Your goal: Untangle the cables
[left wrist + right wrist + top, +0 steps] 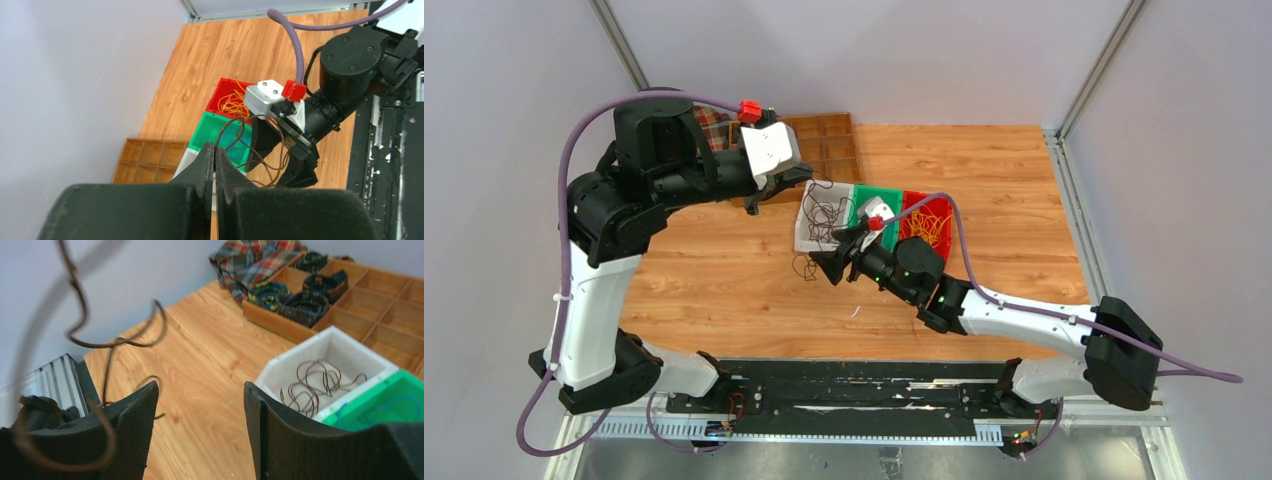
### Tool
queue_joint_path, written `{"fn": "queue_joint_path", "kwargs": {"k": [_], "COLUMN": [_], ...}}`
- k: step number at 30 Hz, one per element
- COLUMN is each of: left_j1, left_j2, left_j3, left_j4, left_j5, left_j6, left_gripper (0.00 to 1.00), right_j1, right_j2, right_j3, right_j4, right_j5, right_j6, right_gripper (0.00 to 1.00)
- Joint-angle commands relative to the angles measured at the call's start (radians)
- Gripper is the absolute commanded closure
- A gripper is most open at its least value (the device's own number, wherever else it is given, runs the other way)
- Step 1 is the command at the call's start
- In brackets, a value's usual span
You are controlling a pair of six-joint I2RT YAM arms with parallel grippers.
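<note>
Right, my left gripper (215,158) has its fingers pressed together on one strand of the dark cable tangle (117,343), holding it up above the table (724,270). Just below it my right gripper (200,410) stands spread wide. It grips nothing, though a loop of that tangle is draped round one of its fingers (132,432). Just behind it sits the white bin (290,357) with more dark cables (310,382) lying loose inside. Beside that is the green bin (400,385) with blue ones, and further right the red bin (215,100) with yellow. To do this well, I'd pick one clear strand between the spread fingers, close only on that, then draw it slowly away from the left pinch. I'd also free the draped loop, since it could snag.
</note>
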State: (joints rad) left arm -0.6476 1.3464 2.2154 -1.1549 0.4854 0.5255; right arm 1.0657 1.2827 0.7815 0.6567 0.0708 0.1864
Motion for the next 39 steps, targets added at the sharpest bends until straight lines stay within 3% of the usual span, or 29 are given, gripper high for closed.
{"fn": "queue_joint_path", "kwargs": {"k": [1, 4, 7, 14, 26, 39], "left_j1": [0.002, 0.008, 0.053, 0.158, 0.237, 0.250], "left_j2": [0.006, 0.007, 0.032, 0.199, 0.373, 0.421], "left_j3": [-0.046, -0.187, -0.315, -0.359, -0.398, -0.730], "left_j4": [0.013, 0.076, 0.150, 0.265, 0.501, 0.708], "left_j5": [-0.081, -0.183, -0.192, -0.254, -0.249, -0.290], "left_j6": [0.064, 0.099, 0.112, 0.108, 0.047, 0.075], "left_gripper": [0.99, 1.00, 1.00, 0.99, 1.00, 1.00], "right_j1": [-0.010, -0.052, -0.095, -0.160, -0.217, -0.264], "right_j2": [0.010, -0.017, -0.054, -0.113, -0.229, -0.310], "right_j3": [-0.058, -0.087, -0.084, -0.061, -0.148, -0.160], "right_j4": [0.037, 0.001, -0.098, -0.363, -0.414, -0.481], "right_j5": [0.054, 0.105, 0.155, 0.296, 0.410, 0.435], "right_j6": [0.040, 0.068, 0.067, 0.015, 0.029, 0.036], "right_gripper": [0.36, 0.32, 0.28, 0.26, 0.27, 0.28]}}
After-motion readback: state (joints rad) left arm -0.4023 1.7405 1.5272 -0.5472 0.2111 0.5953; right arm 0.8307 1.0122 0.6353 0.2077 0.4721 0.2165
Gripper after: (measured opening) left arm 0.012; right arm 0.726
